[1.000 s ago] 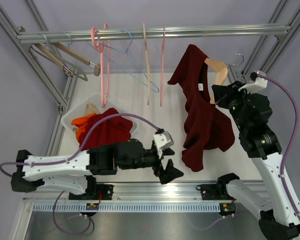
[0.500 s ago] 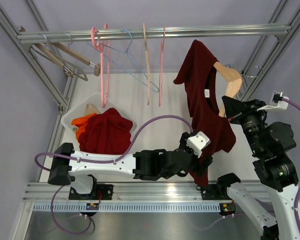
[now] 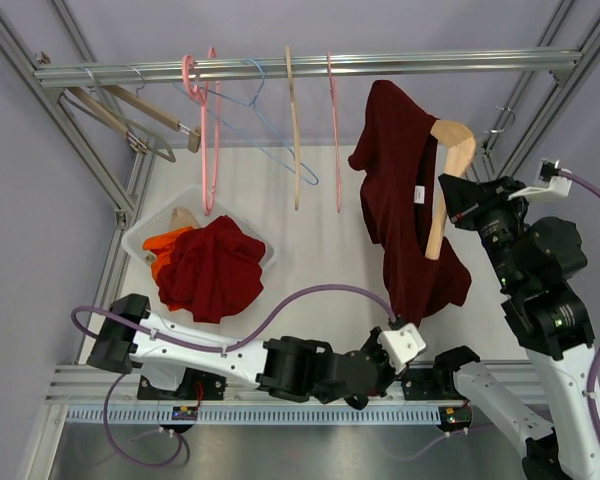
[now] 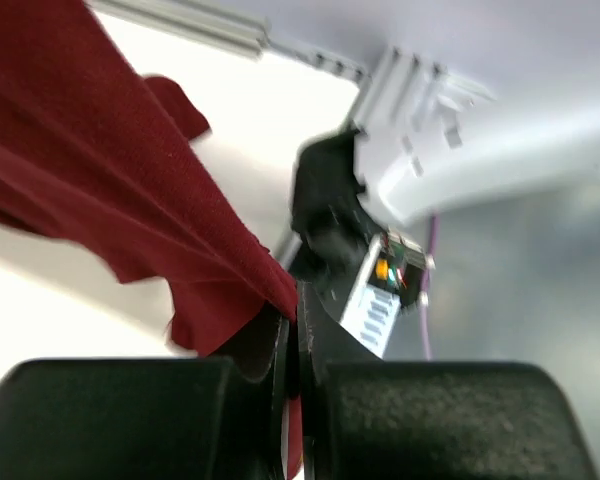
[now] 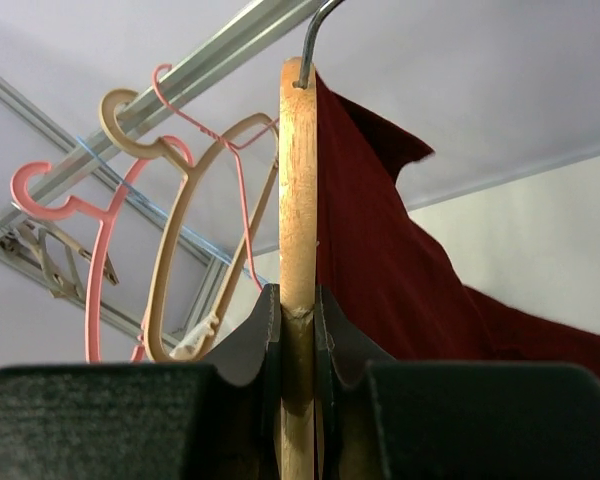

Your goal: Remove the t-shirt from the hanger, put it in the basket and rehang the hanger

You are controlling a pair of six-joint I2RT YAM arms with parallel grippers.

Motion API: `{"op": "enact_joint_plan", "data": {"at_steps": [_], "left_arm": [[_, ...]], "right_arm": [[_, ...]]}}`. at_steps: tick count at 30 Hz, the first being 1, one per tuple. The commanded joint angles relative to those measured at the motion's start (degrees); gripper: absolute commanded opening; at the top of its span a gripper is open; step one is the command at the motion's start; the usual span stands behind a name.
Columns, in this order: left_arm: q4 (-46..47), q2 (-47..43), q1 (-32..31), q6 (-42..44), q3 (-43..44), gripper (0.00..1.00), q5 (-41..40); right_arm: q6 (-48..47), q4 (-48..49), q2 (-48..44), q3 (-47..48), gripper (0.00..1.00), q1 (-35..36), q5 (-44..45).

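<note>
I'm pinching the wooden hanger (image 5: 298, 180) in my right fingers (image 5: 269, 315) and the t-shirt (image 3: 405, 210) hem in my left fingers (image 4: 310, 335), right of centre in the overhead frame. One hanger arm is showing bare; I'm judging the far shoulder is hanging on, awaiting pulling.

The left arm (image 3: 210, 352) lies low along the tabletop's near edge and reaches rightward. Its left claw (image 4: 290, 345) is pinched tight on the t-shirt (image 4: 110, 190) hem. The right arm (image 3: 545, 300) stands raised by the right edge, its right claw (image 5: 298, 312) clamped on the hanger (image 5: 298, 180).
</note>
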Motion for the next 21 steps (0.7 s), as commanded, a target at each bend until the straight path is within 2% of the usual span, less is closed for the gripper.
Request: {"op": "enact_joint_plan", "data": {"at_steps": [1,6,10,13,15,16,18,21], "left_arm": [[3.9,-3.0,-1.9,-1.9,-4.6,0.00,5.6],[5.4,-3.1,-1.9,-6.1,-11.6,0.00,10.4],[3.3,-3.1,-1.8,-8.2,-16.1,0.00,9.7],[3.4,-0.6,-0.3,-8.4,-15.8,0.00,14.1],[1.2,3.6,-0.5,-6.5,-11.4,0.00,17.5],[-0.3,4.8,-0.9,-5.8,-9.5,0.00,17.2],[-4.4,4.6,-1.9,-4.5,-6.7,0.00,11.3],[-7.1,-3.1,-1.8,-2.3,-6.4,0.00,2.9]], "right_arm": [[3.2,14.9,5.4,9.7,0.00,0.4,4.8],[5.4,15.1,13.3,20.4,0.00,0.4,2.4],[3.6,10.9,11.8,25.2,0.00,0.4,-0.6],[1.1,9.3,9.5,26.9,0.00,0.4,2.2],[-0.1,8.8,9.6,28.0,0.00,0.4,2.7],[-0.4,6.5,10.1,30.0,0.00,0.4,2.3],[-1.2,4.4,9.6,31.3,0.00,0.4,-0.5],[-2.6,1.3,3.6,28.0,0.00,0.4,-4.1]]}}
